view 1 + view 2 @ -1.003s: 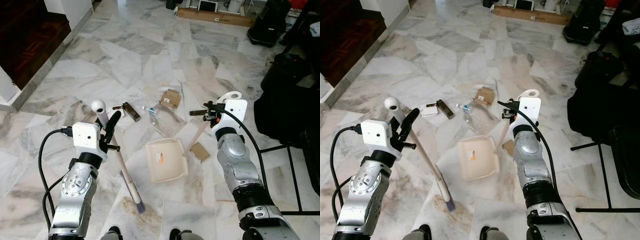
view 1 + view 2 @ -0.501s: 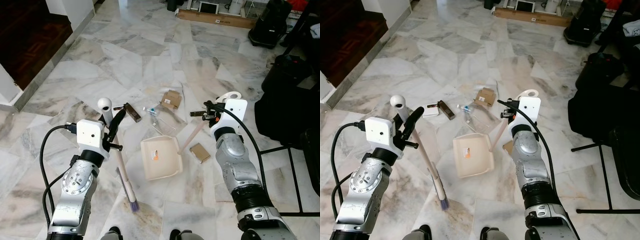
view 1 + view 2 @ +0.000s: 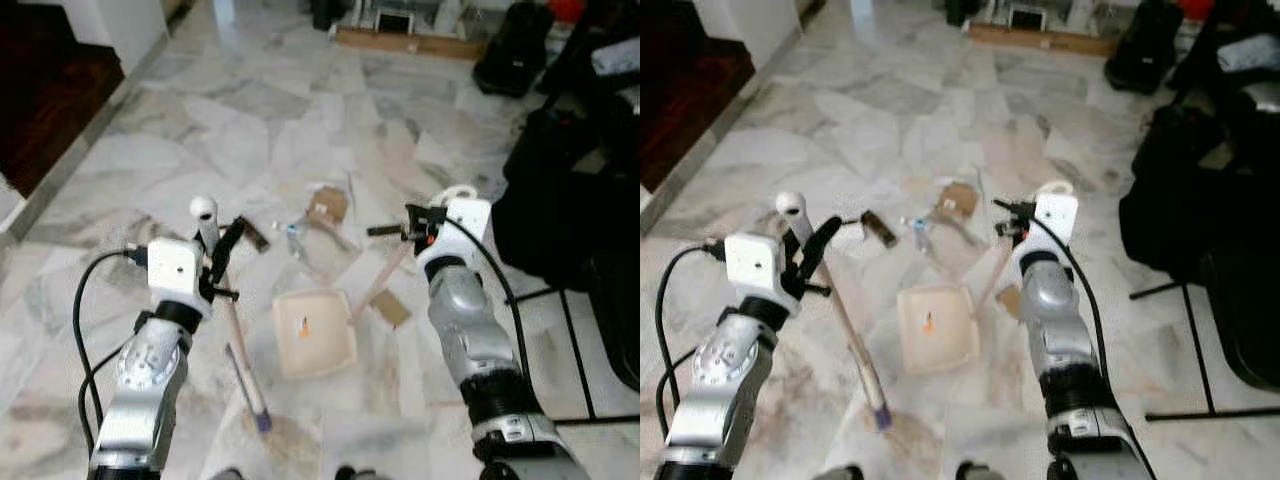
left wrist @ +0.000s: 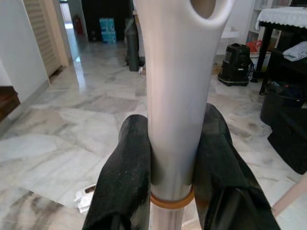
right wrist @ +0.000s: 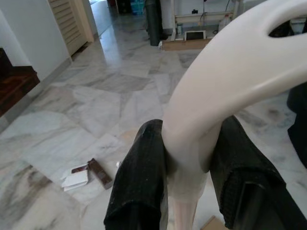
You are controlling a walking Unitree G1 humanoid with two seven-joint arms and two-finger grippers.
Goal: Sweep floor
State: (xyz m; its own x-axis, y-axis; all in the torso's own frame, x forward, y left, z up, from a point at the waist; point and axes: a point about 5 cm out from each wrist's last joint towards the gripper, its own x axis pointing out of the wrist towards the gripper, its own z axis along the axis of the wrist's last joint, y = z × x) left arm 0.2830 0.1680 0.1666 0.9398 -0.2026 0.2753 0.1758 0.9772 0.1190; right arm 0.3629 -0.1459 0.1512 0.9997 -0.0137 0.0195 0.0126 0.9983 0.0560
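Note:
My left gripper (image 3: 225, 245) is shut on the white handle of a broom (image 3: 232, 325), just below its looped top; the wrist view shows both pads (image 4: 125, 163) pressed against the shaft. The brush end (image 3: 258, 418) rests on the marble floor near my feet. My right gripper (image 3: 395, 230) is shut on the cream handle (image 5: 225, 72) of a dustpan (image 3: 313, 333), which lies on the floor between the arms. Beyond the pan lies litter: a cardboard piece (image 3: 325, 207), a brown block (image 3: 257, 235), a small plastic bottle (image 3: 292, 230) and a brown card (image 3: 391, 308).
Black bags (image 3: 560, 190) and a black metal stand (image 3: 580, 330) crowd the right side. A dark wooden step (image 3: 50, 90) and white wall edge lie at the left. A long cardboard box (image 3: 410, 40) sits far ahead. Open marble floor lies ahead.
The dustpan has slid a little to the left and the broom's brush end has swung left with it. The head view has shifted slightly and is blurred now.

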